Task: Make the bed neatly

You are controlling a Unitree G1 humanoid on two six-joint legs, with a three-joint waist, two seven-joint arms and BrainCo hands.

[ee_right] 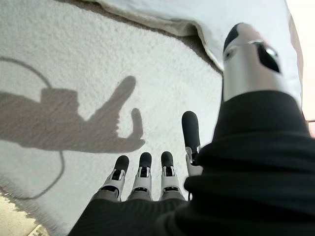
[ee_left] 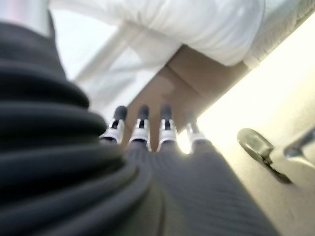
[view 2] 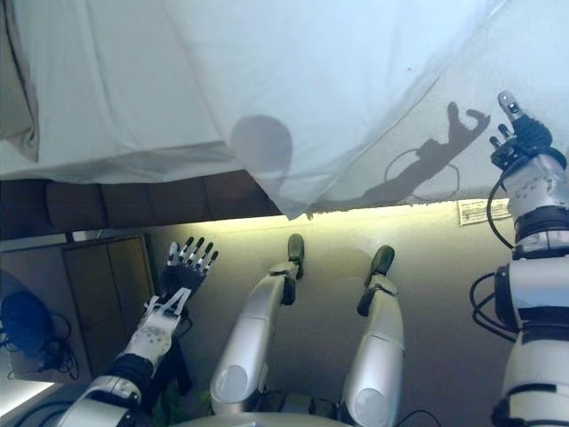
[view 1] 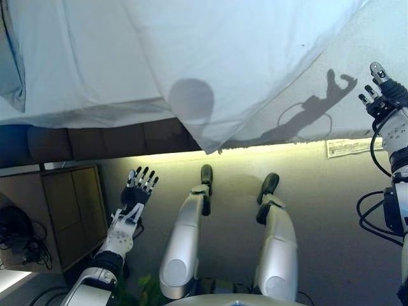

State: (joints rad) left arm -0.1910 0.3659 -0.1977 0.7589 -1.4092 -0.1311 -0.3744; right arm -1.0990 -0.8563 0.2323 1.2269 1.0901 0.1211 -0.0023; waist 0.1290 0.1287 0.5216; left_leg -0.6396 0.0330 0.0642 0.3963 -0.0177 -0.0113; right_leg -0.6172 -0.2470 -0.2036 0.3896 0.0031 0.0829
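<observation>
A white sheet (view 1: 191,57) covers the far part of the scene, spread over the bed, with one corner hanging down to a point over the near edge at the middle. To the right of that corner the textured mattress cover (view 1: 357,83) lies bare, and a small label (view 1: 347,147) hangs at its near edge. At the far left a bluish fold, perhaps a pillow (view 1: 11,70), is cut off by the frame, so what it is stays unclear. Below the sheet on the left a dark bed base (view 1: 95,141) shows, and nearer still a wooden cabinet (view 1: 64,210) stands on the floor, partly cut off.

The left hand (view 1: 139,186) hangs well above the floor near the cabinet, fingers straight and spread, holding nothing. The right hand (view 1: 381,89) is raised at the right edge above the bare mattress cover, fingers relaxed and extended, thumb apart, touching neither sheet nor cover.
</observation>
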